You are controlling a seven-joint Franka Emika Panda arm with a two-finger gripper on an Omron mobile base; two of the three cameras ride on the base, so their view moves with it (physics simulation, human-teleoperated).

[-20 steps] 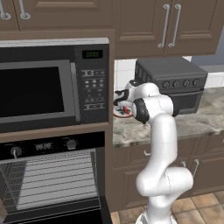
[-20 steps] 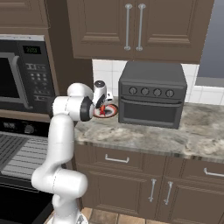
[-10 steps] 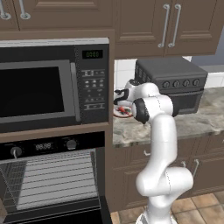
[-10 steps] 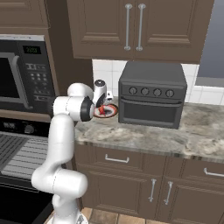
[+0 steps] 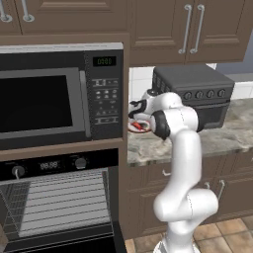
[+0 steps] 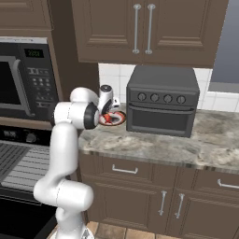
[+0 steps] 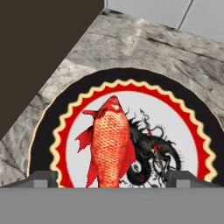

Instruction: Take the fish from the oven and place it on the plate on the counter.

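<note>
Grey stone counter [image 7: 131,48] fills the hand view, and right under your gripper [image 7: 111,179] lies the fish [image 7: 109,144], flat on the plate [image 7: 175,109]. Your two finger tips [image 7: 41,178] stand far apart, one on each side of the fish, and they do not seem to touch it. So your jaws are wide and let go, and they hold nothing. The fish looks like it rests on the white middle of the plate, with its head pointing away from you. The drop looks done, so now lift your hand straight up. Go slow, so you do not bump the fish or push the plate. From the right base view, your gripper [image 6: 108,103] hangs just over the plate [image 6: 113,119], which sits on the counter [image 6: 154,144] near the toaster oven [image 6: 162,100]. Keep clear of that box as you pull back. Farther off, the oven [image 5: 57,197] is open down low, under the microwave [image 5: 59,94].
</note>
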